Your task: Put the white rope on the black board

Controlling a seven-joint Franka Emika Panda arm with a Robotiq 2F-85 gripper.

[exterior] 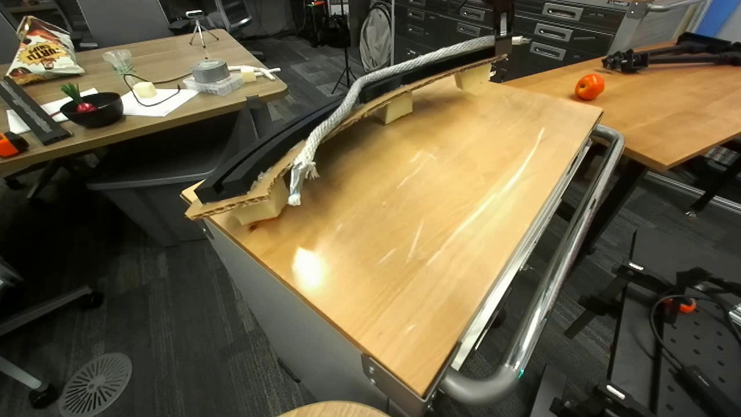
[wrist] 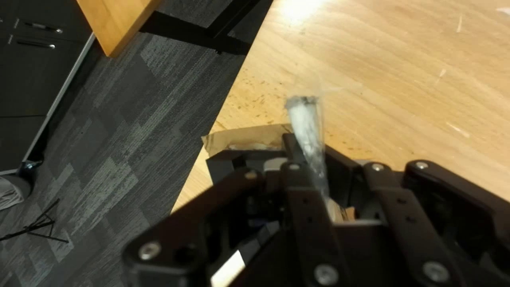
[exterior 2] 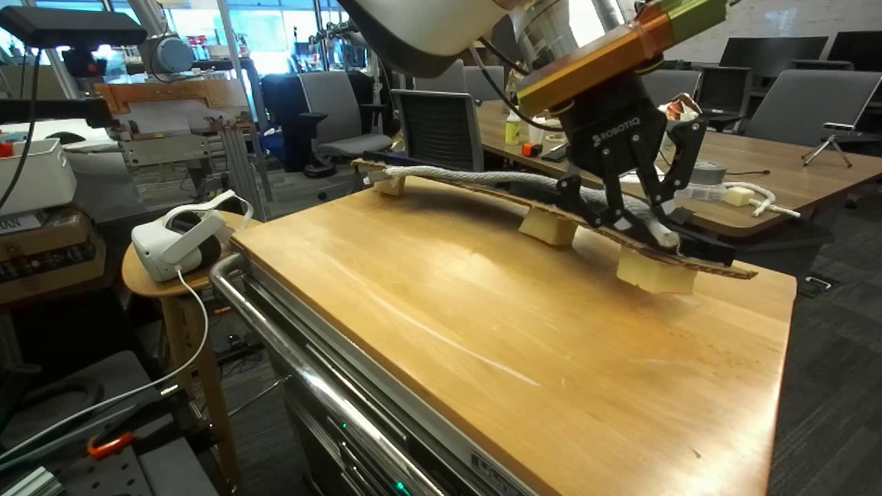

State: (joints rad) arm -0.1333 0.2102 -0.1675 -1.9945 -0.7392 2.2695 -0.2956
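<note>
Evidently, the gripper [exterior 2: 648,217] grasps the white rope [exterior 2: 468,176] close to one end of the black board [exterior: 272,145], along whose inner side the rope runs until its frayed end [exterior: 302,171] droops over the cardboard strip [exterior: 265,194] near the board's opposite end; whether the gripped stretch touches the board is hard to tell. That cardboard, propped on foam blocks [exterior 2: 549,229] beneath the board, sticks out between it and the drooping end. Beyond the board stands a brown table [exterior: 227,49] with a black bowl [exterior: 95,111] and a snack bag [exterior: 43,51], and a round orange fruit [exterior: 590,87] sits well apart, past the gripper's end of the board.
</note>
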